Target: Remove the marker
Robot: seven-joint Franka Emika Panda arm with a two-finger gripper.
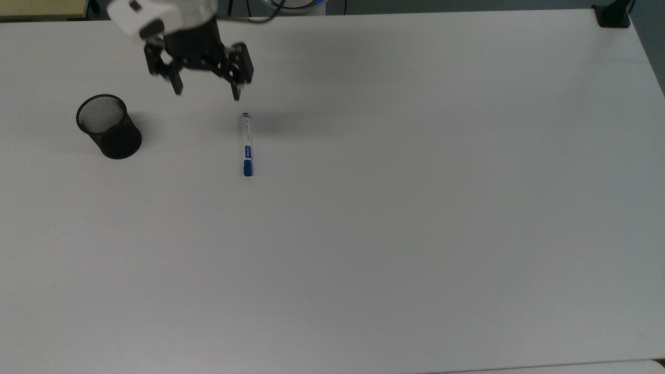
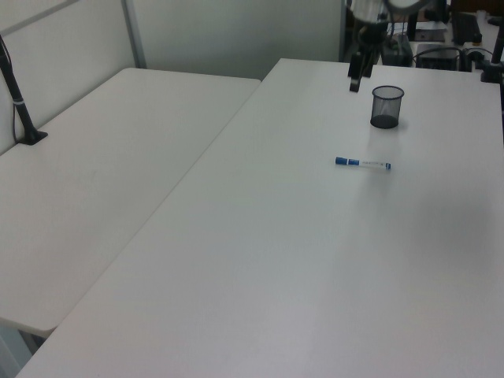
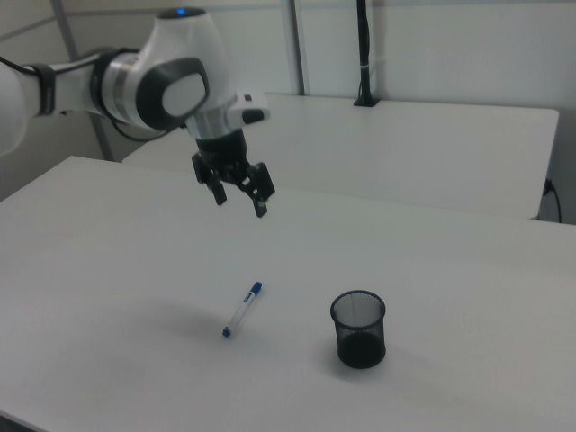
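So the slim white marker with the blue cap (image 1: 247, 145) is lying flat on the plain white worktop (image 1: 415, 208), well off to the top view's right of the black mesh pen cup (image 1: 109, 126), which stands upright. The robot's black two-finger gripper (image 1: 207, 93) hangs up in the air above, fingers (image 1: 235, 91) spread apart, nothing in them.

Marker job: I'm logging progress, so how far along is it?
Done: the marker lies flat on the table, outside the black mesh cup. In hand: nothing; the gripper hangs open above the table, apart from both. Left: apparently nothing.
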